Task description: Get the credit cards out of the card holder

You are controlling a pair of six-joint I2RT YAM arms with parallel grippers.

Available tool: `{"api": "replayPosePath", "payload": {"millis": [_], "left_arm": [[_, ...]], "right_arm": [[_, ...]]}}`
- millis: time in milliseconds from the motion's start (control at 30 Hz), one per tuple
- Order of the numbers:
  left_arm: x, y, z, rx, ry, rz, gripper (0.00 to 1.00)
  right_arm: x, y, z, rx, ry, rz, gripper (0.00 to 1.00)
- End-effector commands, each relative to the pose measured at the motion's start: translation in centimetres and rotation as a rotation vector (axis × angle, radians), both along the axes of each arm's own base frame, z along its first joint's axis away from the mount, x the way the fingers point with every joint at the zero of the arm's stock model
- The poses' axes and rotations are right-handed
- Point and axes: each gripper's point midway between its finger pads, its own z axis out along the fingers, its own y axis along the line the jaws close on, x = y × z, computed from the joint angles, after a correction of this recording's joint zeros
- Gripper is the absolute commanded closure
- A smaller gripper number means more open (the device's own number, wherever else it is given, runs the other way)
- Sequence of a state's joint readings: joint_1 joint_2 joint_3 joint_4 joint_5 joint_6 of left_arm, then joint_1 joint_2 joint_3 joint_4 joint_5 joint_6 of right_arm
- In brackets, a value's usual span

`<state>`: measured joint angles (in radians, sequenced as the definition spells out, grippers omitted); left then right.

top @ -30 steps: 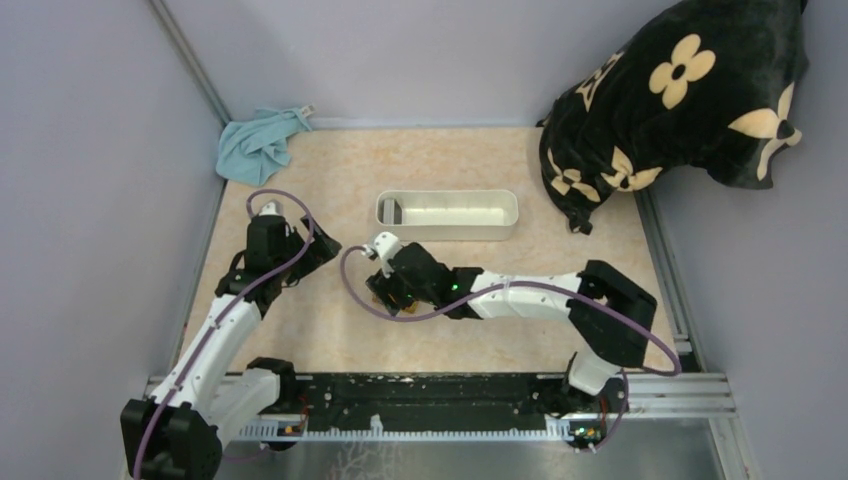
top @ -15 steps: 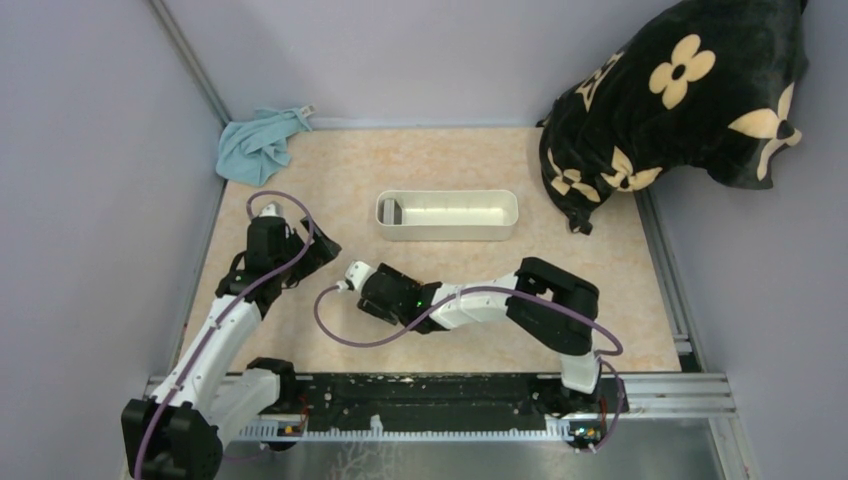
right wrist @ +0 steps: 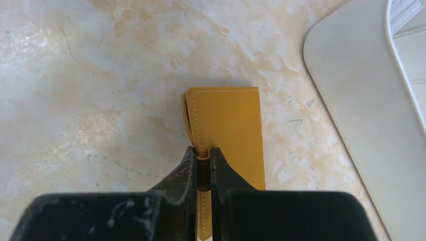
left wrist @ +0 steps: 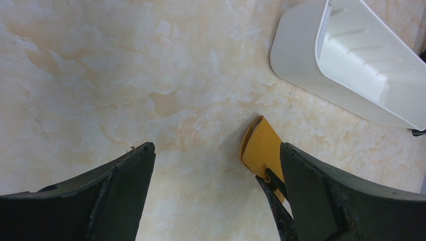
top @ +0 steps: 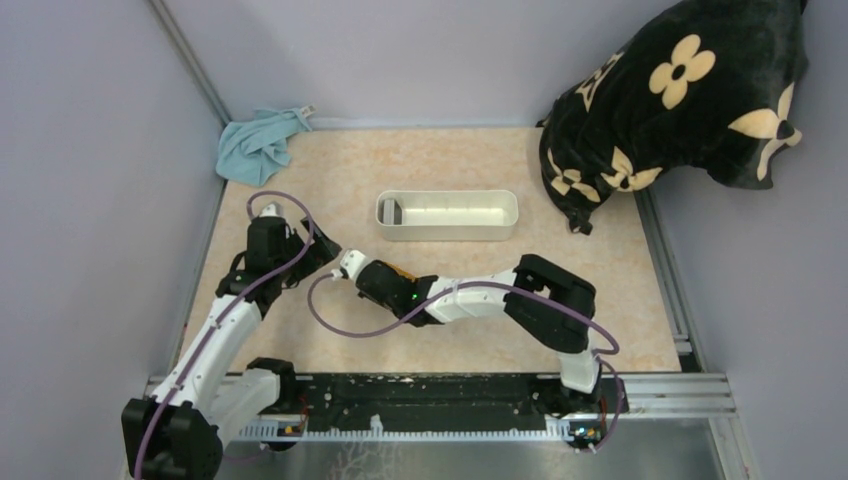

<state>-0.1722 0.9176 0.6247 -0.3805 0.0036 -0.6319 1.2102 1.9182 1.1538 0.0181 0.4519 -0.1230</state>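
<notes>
Marbled tabletop [right wrist: 75, 75], card holder [right wrist: 231, 125] lengthwise away

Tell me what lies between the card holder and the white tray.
Nothing but bare marbled tabletop separates the card holder from the white tray; they do not touch. The right wrist view shows this gap most plainly.

1. My right arm [top: 470, 296] has swung left, its elbow drawn in from the table's right side;
2. My right gripper [right wrist: 203, 168] was spread wide; its jaws have closed, pinching the holder [right wrist: 231, 120] by one edge;
3. That gripper has come in just beside the left gripper [left wrist: 216, 150].
</notes>
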Motion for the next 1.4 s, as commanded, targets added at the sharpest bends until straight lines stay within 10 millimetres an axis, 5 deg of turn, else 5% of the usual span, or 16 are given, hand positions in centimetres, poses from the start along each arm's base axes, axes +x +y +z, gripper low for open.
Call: {"api": "replayPosePath", "payload": {"millis": [0, 200, 300, 433, 533, 767, 833, 933, 1133, 1367], "left_arm": [[0.1, -0.3, -0.2, -0.01, -0.003, -0.018, 0.01], [0.1, -0.3, 0.0, -0.013, -0.01, -0.024, 0.01], [-0.1, -0.7, -0.1, -0.031, -0.007, -0.034, 0.01], [-0.3, -2.0, -0.4, -0.087, -0.01, -0.086, 0.01], [-0.3, -3.4, -0.1, -0.133, -0.037, -0.159, 0.01], [-0.4, -4.6, 0.7, -0.166, -0.092, -0.226, 0.08], [-0.5, -5.5, 0.8, -0.193, -0.108, -0.267, 0.12], [-1.1, -7.1, 0.6, -0.238, -0.136, -0.335, 0.29], [-2.4, -12.0, 1.5, -0.331, -0.253, -0.571, 0.95], [-2.4, -17.0, 1.1, -0.299, -0.253, -0.683, 1.0]], "right_arm": [[-0.2, 0.2, 3.3, 0.186, 0.142, -0.024, 1.0], [0.5, -1.6, 8.6, 0.513, 0.363, -0.063, 1.0], [0.8, -3.2, 8.9, 0.678, 0.538, -0.093, 1.0], [1.4, -6.0, 7.0, 0.861, 0.73, -0.185, 1.0], [1.4, -8.8, 3.8, 0.863, 0.727, -0.333, 1.0], [2.0, -12.7, 0.6, 0.902, 0.647, -0.574, 0.98], [2.4, -14.0, 0.3, 0.894, 0.597, -0.636, 0.73], [2.7, -15.1, 1.1, 0.87, 0.517, -0.657, 0.59], [2.6, -15.3, 3.9, 0.756, 0.317, -0.62, 0.59], [2.2, -11.9, 4.3, 0.539, 0.202, -0.527, 0.59]]}}
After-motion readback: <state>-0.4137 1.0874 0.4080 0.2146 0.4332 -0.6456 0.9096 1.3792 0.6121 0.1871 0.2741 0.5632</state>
